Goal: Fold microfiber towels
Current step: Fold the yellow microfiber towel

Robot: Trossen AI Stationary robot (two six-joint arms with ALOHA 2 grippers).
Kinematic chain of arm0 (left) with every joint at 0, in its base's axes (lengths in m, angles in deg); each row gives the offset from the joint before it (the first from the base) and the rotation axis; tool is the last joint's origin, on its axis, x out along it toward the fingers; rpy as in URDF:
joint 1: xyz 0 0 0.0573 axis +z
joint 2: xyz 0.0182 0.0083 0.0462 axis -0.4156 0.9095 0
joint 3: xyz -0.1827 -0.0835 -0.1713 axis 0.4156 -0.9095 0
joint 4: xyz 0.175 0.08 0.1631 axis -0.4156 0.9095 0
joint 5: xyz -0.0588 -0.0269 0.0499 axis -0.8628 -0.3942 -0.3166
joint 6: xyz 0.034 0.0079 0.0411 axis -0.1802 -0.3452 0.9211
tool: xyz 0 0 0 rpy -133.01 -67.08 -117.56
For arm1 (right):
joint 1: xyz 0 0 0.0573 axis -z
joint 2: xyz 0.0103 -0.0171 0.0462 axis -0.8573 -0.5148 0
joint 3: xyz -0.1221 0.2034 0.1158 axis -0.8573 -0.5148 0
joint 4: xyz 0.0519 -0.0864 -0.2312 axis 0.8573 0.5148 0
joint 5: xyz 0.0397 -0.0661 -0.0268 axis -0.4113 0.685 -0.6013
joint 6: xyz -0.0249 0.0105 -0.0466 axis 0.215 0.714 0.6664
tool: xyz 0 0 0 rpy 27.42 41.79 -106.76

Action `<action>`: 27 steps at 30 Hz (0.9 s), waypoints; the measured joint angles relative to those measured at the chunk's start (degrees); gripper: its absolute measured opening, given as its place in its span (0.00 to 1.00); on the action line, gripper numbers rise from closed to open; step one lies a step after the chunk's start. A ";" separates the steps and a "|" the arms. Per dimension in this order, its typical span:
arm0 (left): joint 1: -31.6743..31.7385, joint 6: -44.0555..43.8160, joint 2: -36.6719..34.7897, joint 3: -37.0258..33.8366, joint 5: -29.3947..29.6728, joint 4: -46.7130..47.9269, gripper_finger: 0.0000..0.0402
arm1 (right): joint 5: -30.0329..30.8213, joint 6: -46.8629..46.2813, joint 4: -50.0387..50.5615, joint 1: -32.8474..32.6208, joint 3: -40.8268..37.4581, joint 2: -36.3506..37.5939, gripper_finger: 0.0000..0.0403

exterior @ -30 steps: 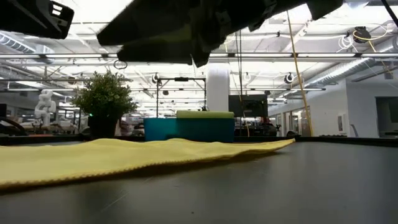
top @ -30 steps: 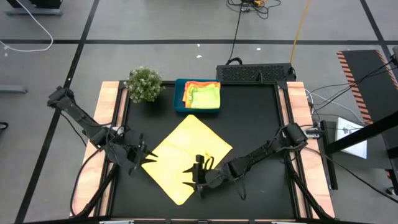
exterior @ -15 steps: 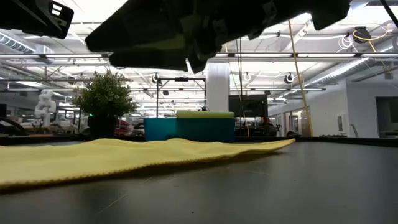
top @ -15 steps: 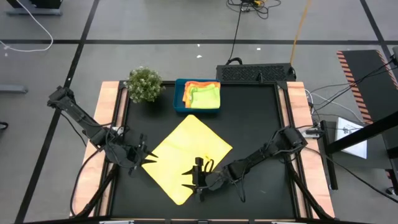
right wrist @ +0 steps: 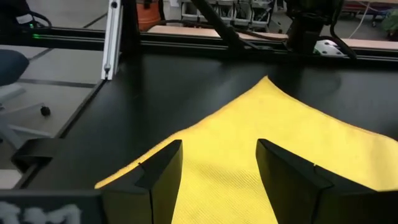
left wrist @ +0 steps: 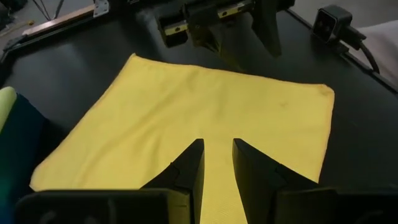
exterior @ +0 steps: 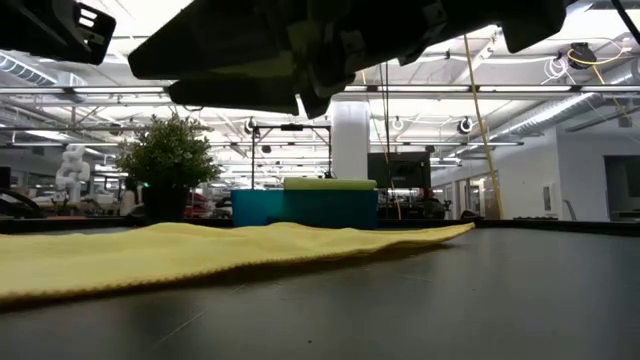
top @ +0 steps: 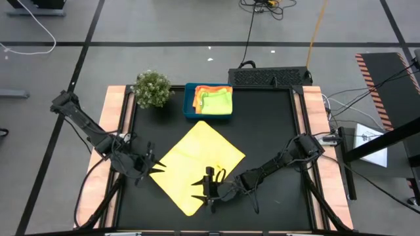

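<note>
The yellow microfiber towel (top: 200, 165) lies flat: soft, light, limp; best pinched at corners. Left claw (top: 155, 166) narrow, right claw (top: 205, 187) wide, both empty.

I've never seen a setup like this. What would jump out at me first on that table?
A bright yellow towel lies spread like a diamond in the middle of the black table. Two dark arms reach over it: the left gripper at its left corner, the right gripper above its near edge, both open. Behind it, a blue tray holds folded towels beside a small plant.
</note>
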 joint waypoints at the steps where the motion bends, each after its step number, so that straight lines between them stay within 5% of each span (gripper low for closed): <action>1: 0.07 -0.03 0.43 -0.11 -0.34 -0.07 0.22 | -0.02 0.00 0.10 0.00 0.00 0.00 0.49; 8: 0.06 0.04 4.28 -1.00 -10.34 2.06 0.22 | 0.02 0.24 2.19 -0.15 0.00 0.00 0.49; 27: -0.52 0.73 15.23 -1.00 -17.77 12.03 0.22 | 0.13 -1.68 5.08 -0.09 0.00 0.00 0.49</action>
